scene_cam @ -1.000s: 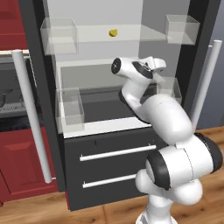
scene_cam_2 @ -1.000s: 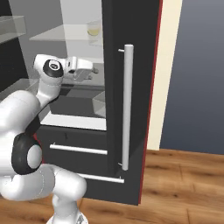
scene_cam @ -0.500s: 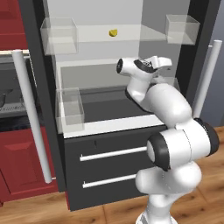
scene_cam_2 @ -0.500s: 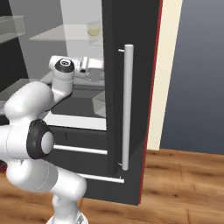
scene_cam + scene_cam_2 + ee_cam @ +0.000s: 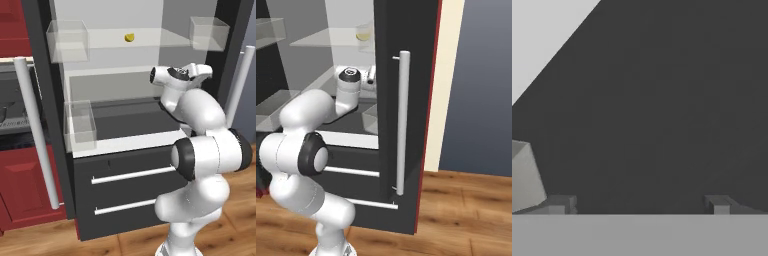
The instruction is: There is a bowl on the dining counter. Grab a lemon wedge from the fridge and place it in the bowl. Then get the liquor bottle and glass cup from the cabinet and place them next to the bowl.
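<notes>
Fridge [image 5: 150, 165] open, lemon wedge [image 5: 129, 37] on upper shelf, far left of arm. End effector [image 5: 639, 204] spread wide, empty, facing dark wall.

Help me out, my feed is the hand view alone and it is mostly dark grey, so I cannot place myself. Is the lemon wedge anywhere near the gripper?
Observer: The lemon wedge lies on the fridge's upper glass shelf, above the level of the hand.
Operator: Is the fridge open?
Observer: Yes. The door with its pale bar handle stands swung out at the arm's right.
Operator: What is the pale shape at my lower left?
Observer: I cannot say for sure; a clear bin sits on the right wall near the hand.
</notes>
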You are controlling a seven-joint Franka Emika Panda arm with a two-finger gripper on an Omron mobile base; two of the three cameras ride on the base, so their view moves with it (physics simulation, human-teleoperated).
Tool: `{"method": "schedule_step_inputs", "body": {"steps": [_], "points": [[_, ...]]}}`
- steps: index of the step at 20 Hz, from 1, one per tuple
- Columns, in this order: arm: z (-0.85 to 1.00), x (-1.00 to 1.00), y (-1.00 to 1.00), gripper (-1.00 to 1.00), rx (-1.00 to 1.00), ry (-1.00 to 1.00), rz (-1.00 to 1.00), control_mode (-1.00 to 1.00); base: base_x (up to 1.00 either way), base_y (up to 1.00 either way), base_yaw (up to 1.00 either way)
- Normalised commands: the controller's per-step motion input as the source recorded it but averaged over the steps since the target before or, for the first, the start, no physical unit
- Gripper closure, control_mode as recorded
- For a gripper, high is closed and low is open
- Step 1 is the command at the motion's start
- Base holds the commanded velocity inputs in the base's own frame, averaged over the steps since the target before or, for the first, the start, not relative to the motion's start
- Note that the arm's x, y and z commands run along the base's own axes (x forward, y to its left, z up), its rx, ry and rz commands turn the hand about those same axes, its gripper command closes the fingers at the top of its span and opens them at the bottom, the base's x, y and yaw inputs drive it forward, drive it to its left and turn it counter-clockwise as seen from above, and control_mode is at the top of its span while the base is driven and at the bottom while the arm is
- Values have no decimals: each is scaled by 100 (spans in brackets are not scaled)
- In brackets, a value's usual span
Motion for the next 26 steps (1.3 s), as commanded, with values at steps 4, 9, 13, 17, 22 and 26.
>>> {"method": "schedule_step_inputs", "body": {"steps": [4,9,13,17,22,26], "points": [[0,-2,-80,-100,-3,2,-9,-100,0,0,0],[0,-19,-90,-100,-3,0,-9,-100,0,0,0],[0,-19,-76,-100,-2,0,-7,-100,0,0,0],[1,-56,17,-100,0,0,0,-100,0,0,0],[7,-79,87,-100,7,-1,12,-100,0,0,0],[18,-58,100,-100,15,0,20,-100,0,0,0]]}}
